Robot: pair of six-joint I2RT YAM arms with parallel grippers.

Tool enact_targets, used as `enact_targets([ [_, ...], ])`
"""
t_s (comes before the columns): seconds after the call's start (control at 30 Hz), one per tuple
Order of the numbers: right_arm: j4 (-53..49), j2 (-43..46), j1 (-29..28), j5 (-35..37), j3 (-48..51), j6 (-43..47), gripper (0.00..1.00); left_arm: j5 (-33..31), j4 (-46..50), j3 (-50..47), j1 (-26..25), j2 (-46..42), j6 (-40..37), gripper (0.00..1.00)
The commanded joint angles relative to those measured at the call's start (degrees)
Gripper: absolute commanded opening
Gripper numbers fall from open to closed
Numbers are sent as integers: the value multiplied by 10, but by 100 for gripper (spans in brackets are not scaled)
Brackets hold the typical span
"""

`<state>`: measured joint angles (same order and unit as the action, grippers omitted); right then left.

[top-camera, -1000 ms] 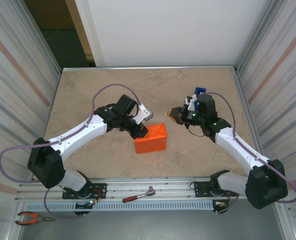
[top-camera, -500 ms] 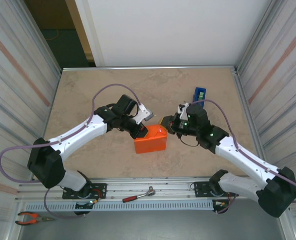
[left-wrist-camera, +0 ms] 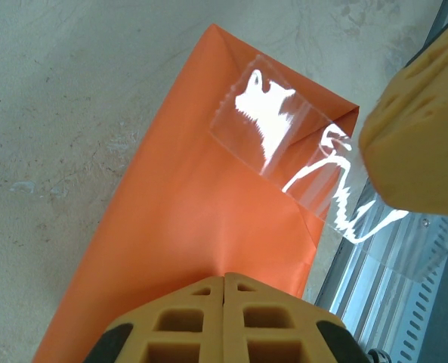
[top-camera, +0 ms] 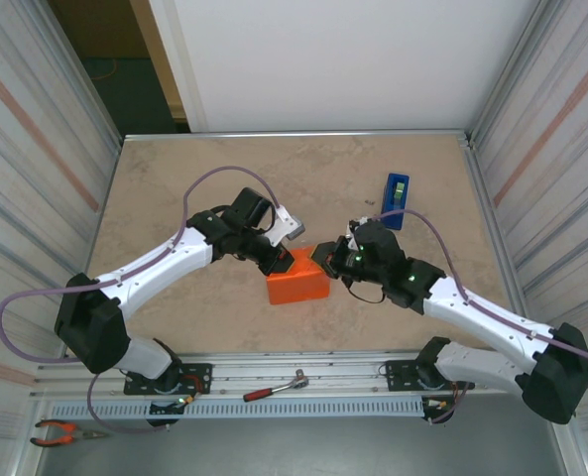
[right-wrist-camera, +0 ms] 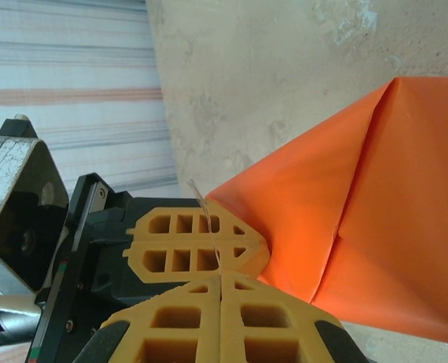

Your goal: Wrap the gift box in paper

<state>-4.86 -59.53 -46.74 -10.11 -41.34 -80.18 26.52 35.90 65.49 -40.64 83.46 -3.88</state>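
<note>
The right gripper (top-camera: 322, 255) has swung away from the blue plastic tape dispenser (top-camera: 397, 199) in the last second. It now sits at the corner of the small orange paper-skinned gift box (top-camera: 301, 285) that faces the dispenser, its jaws closed on a clear glossy tape strip (left-wrist-camera: 284, 144). The box lies well apart from the dispenser, nearer the arm bases, on the beige counter (top-camera: 175, 188). The left gripper (top-camera: 278, 261) hasn't budged: fingers pinched together, it presses the bright orange matte paper (left-wrist-camera: 193, 219) down on the box's side away from the dispenser. The tape hangs over the folded flap, so sealing that fold looks like the step in hand, and it doesn't seem rubbed flat yet
</note>
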Motion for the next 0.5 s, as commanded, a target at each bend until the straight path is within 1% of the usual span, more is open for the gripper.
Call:
enact_targets([
  [0.0,18,-13,-9,19,6,-17,0,-31,71,-37,-18,46,-9,0],
  [0.47,40,-42,-19,20,6,-21,0,-31,71,-38,-19,45,-9,0],
])
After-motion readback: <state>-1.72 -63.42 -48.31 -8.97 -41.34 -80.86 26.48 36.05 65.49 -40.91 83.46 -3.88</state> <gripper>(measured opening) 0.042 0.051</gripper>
